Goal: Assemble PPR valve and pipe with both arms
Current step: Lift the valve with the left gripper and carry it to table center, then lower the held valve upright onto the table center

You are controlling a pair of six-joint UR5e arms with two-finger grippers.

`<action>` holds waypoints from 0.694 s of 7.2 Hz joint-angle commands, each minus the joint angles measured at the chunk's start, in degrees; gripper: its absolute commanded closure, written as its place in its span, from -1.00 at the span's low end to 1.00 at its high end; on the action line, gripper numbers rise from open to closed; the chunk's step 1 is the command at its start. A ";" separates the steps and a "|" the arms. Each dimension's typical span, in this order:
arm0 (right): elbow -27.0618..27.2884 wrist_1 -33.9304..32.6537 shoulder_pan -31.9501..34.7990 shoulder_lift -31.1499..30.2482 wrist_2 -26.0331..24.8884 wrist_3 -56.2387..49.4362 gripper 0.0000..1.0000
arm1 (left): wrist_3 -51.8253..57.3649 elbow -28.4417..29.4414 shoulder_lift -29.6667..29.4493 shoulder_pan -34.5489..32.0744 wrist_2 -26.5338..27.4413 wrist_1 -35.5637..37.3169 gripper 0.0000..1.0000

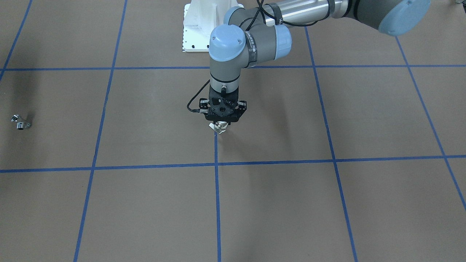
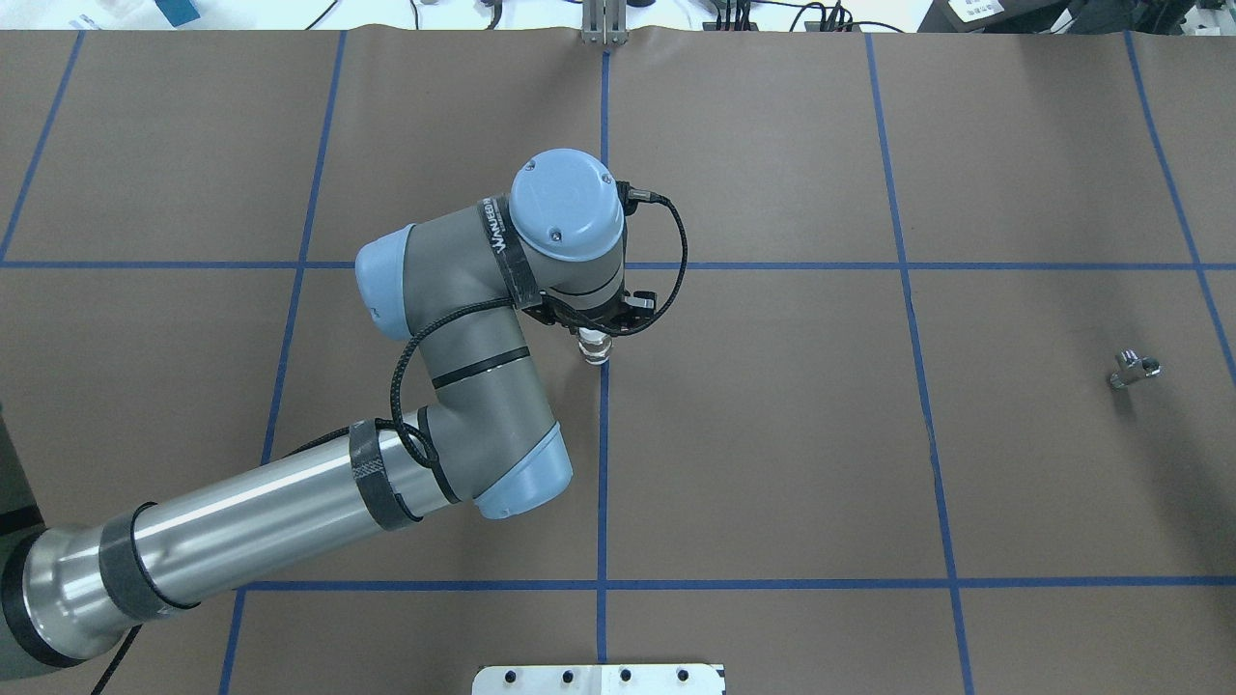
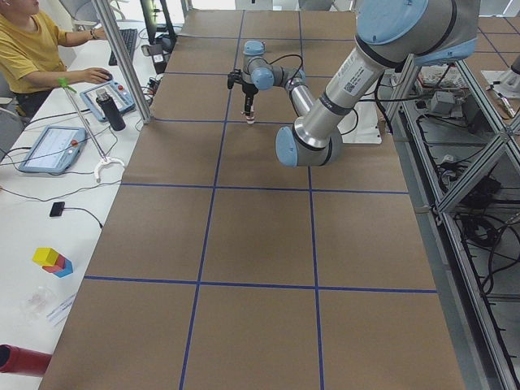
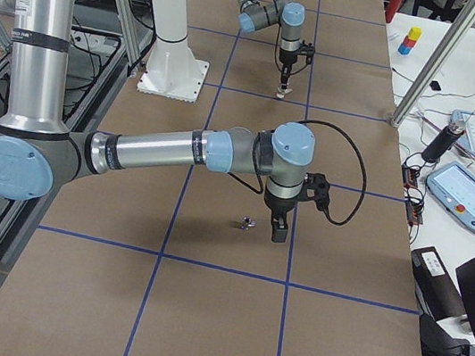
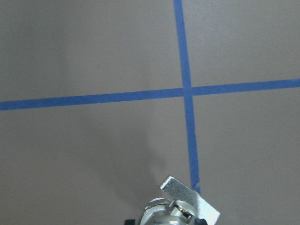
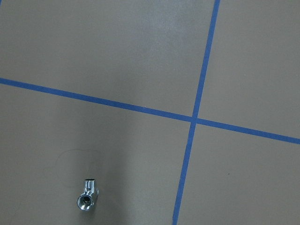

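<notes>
My left gripper [image 1: 220,124] points straight down near the table's middle, shut on the PPR valve [image 1: 219,127]. The valve's white end and flat lever show under the fingers in the overhead view [image 2: 596,347] and the left wrist view [image 5: 185,206], close above a blue tape line. The chrome pipe [image 1: 21,122] lies alone on the table far to the robot's right, and also shows in the overhead view [image 2: 1135,369] and the right wrist view [image 6: 87,197]. My right gripper [image 4: 279,228] shows only in the exterior right view, above and beside the pipe [image 4: 245,224]. I cannot tell whether it is open.
Brown table paper with a blue tape grid. The white bolted pedestal [image 1: 204,25] stands at the robot's edge. Tablets [image 3: 50,148], a dark bottle [image 3: 111,110] and a seated person [image 3: 32,49] are along the operators' side, off the mat.
</notes>
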 commanded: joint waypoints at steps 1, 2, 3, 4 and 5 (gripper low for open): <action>-0.01 0.00 0.00 0.04 -0.03 0.00 -0.99 | -0.03 0.51 -0.67 1.22 0.99 -0.07 0.98; -0.01 0.00 0.00 -0.05 -0.03 0.00 -0.99 | 0.06 0.51 -0.58 1.23 0.99 -0.07 0.63; -0.01 0.00 0.00 -0.05 0.05 0.00 -0.99 | 0.14 0.51 -0.50 1.23 0.99 -0.07 0.50; -0.01 0.00 0.00 0.04 -0.03 0.00 -0.99 | 0.15 0.51 -0.50 1.31 0.99 -0.07 0.45; -0.01 0.00 0.00 -0.05 0.05 0.00 -0.99 | 0.15 0.42 -0.41 1.31 0.99 -0.07 0.27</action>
